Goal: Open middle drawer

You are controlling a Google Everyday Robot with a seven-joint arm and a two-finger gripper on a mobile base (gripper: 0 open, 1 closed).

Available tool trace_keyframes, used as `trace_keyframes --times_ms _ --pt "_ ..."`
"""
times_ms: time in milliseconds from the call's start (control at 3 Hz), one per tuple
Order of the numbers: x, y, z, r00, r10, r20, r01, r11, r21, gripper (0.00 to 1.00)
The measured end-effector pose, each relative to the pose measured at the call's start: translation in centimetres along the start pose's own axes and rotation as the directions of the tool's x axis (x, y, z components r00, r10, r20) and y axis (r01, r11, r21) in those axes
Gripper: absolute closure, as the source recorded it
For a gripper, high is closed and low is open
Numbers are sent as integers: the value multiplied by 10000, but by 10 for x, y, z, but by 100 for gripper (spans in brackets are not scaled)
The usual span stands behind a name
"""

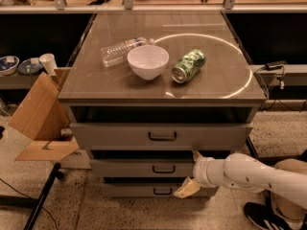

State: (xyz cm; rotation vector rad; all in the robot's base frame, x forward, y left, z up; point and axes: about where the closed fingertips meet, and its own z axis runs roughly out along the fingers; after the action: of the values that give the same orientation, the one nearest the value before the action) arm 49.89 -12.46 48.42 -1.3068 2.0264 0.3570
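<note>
Gripper [191,171] is seen low at the cabinet's right. Its fingers [187,189] are spread apart with nothing held, one tip above and one below the middle drawer [129,168] front. The drawer is judged stiff, light and smooth-sliding. It is best taken at the dark handle [163,168], just left of the fingers. Floor [120,210] in front is judged room enough for pulling; cardboard box [38,119] well left, bowl [147,61] far above.

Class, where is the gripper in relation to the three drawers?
In the camera view, the gripper is low and right of centre, at the right end of the middle drawer, beside its dark handle.
</note>
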Motion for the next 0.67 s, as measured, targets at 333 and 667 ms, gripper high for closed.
trace_keyframes --times_ms 333,667 --pt "-11 -13 7 9995 -198 -263 193 9996 -191 0" --pt "-8 -11 8 9994 -203 -278 197 9996 -208 0"
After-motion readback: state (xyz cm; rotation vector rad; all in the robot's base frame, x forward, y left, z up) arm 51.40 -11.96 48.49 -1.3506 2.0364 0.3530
